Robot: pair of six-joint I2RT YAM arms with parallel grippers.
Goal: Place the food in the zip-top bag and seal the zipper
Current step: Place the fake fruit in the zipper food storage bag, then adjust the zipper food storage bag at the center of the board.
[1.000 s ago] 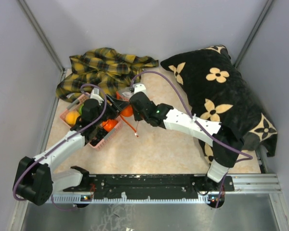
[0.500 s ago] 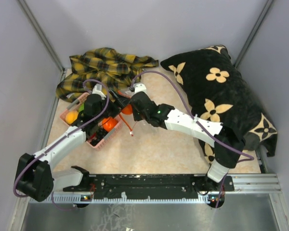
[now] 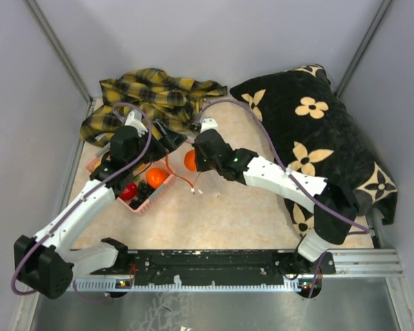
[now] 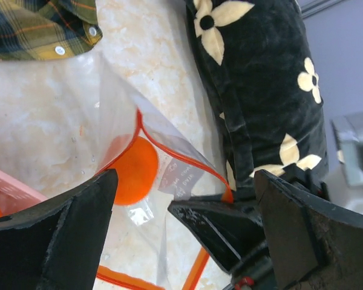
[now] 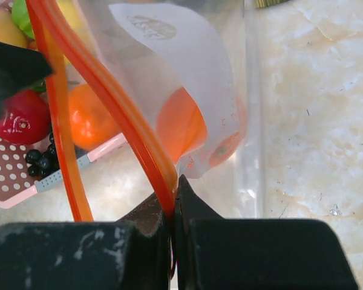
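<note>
The clear zip-top bag (image 5: 187,72) hangs with its mouth open. My right gripper (image 5: 173,194) is shut on its red zipper (image 5: 118,103) strip. One orange ball (image 5: 180,124) of the food lies inside the bag (image 4: 180,180), also seen as an orange ball (image 3: 190,160) from above. My left gripper (image 4: 181,232) stands open and empty just before the bag's mouth, with the right gripper (image 3: 196,167) ahead of it. Another orange ball (image 5: 91,118), a red apple (image 5: 21,118), dark grapes (image 5: 42,160), a green piece (image 5: 21,15) and a lemon (image 5: 1,29) lie in the pink basket (image 5: 15,181).
The pink basket (image 3: 139,205) sits left of the bag, under my left arm. A plaid cloth (image 3: 152,93) lies at the back left. A black flowered pillow (image 3: 317,131) fills the right side, and the right arm reaches across in front of it. Grey walls close in the table.
My left gripper has opened wide and drawn back up, off the basket. The red apple now shows in the basket. The right gripper keeps its hold on the zipper.
</note>
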